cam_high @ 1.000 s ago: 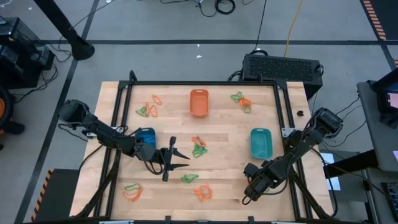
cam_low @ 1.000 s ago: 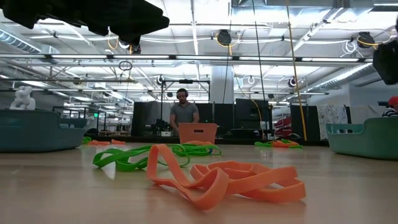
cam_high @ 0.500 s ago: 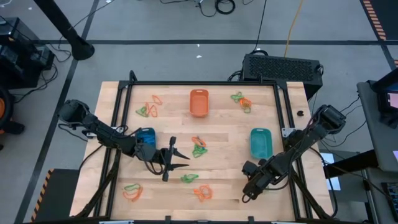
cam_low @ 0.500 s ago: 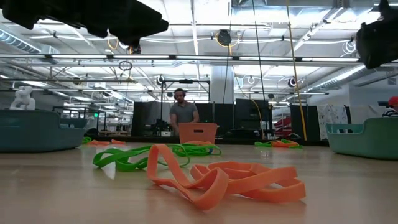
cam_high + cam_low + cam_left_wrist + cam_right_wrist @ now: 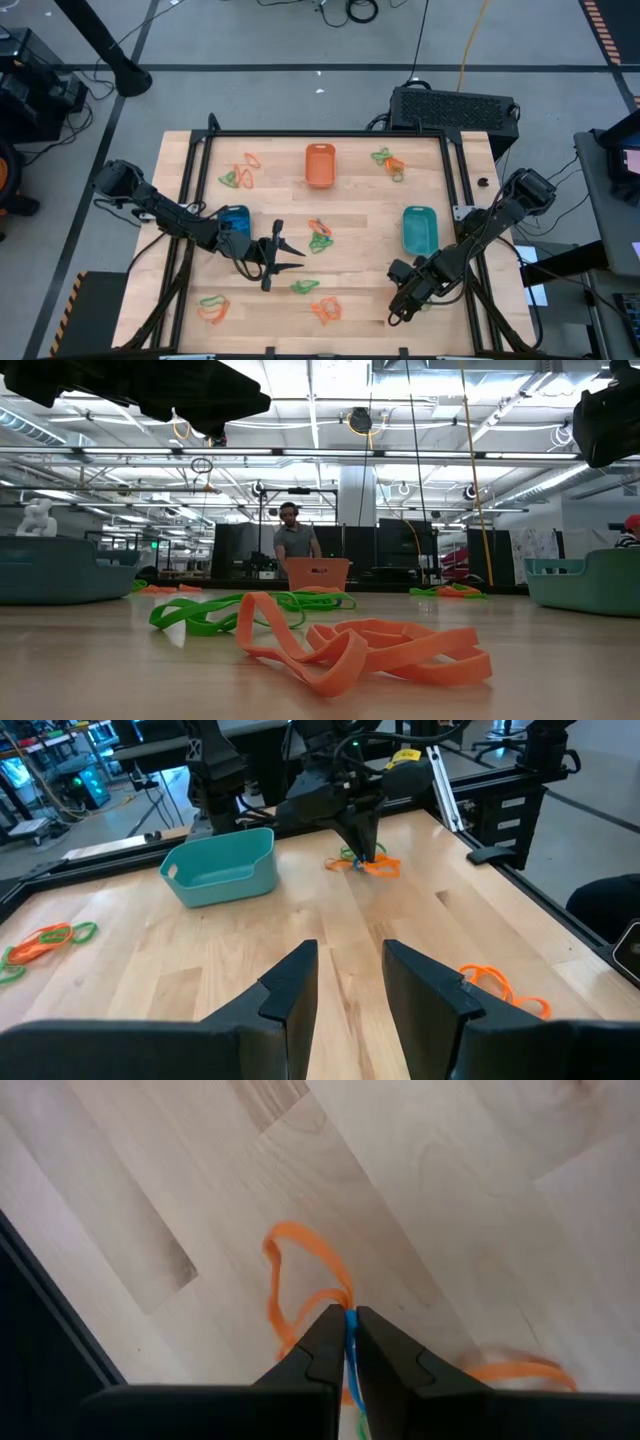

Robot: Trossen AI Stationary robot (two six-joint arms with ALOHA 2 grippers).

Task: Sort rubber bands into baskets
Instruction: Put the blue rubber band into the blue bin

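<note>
Our right fingers pinch a thin blue band above looped orange bands; left fingers stand apart over the pale-grained wooden desk.

Both arms are dark, near-black, built of slim tube-like links joined by bulkier rounded joint housings, with thin black cables looping loosely alongside the links behind each hand. The left hand ends in two long, narrow black fingers with flat inner faces and bevelled, angular outer edges, widening back from the tips into a broad matte black body. The right hand carries the same pair of matte black fingers, blunt-tipped and faceted, and behind it sits a chunky, boxy black wrist block.
</note>
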